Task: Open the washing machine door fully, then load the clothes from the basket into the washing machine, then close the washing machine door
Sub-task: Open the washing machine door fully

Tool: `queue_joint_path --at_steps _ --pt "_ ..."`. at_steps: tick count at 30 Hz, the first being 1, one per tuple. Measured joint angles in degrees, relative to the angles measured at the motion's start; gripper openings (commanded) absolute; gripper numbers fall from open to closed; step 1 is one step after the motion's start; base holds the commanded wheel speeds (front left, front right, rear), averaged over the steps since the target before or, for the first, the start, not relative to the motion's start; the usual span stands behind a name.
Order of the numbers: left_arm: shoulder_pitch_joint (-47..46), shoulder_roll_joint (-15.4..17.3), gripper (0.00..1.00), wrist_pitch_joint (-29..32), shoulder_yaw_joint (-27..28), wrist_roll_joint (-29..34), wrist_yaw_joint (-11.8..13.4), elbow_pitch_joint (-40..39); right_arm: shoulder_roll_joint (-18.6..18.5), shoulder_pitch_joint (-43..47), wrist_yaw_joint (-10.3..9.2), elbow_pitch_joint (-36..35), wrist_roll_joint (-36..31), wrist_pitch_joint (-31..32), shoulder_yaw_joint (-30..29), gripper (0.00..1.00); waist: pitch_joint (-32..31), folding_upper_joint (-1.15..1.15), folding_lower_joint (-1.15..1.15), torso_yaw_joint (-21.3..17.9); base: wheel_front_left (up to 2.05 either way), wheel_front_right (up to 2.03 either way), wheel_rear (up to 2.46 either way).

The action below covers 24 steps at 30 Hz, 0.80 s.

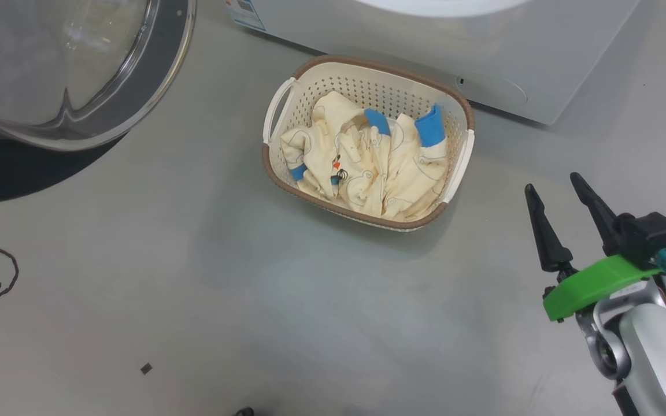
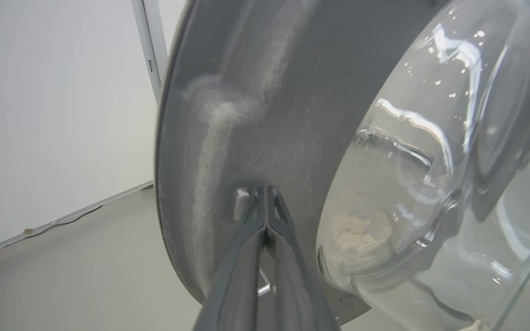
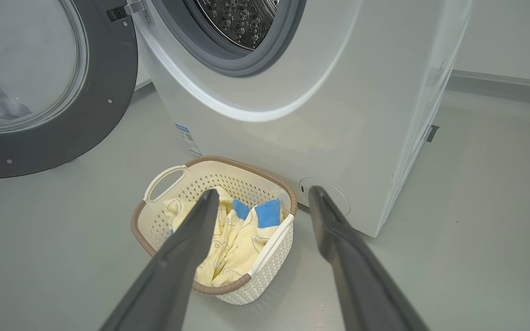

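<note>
Left gripper [image 2: 265,188] pinched together, tips against grey inner face of open washing machine door [image 2: 246,92]; right gripper [image 1: 552,182] spread wide, empty, right of basket [image 1: 367,60]; clothes [image 1: 362,156] heaped inside, just before washing machine [image 1: 425,34].

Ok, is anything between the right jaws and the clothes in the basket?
Nothing visible. The right jaws stand open over bare floor, short of the basket; the clothes lie uncovered in its open top. The washing machine door is swung off to the left, clear of that path.
</note>
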Motion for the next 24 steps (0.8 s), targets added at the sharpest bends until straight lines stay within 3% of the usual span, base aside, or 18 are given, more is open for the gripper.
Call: queue_joint_path --at_steps 12,24 --pt "-1.85 -0.26 0.00 0.00 2.53 3.70 -0.63 1.53 -0.59 -0.65 0.00 -1.22 -0.58 1.19 0.10 1.00 0.84 0.00 0.00 0.52 0.00 0.00 0.00" --pt "0.70 -1.25 0.00 0.00 3.28 6.62 -2.15 -0.85 1.05 -0.62 0.00 1.26 -0.40 -0.12 0.15 1.00 -3.59 0.00 0.00 -0.35 0.00 0.00 0.00"
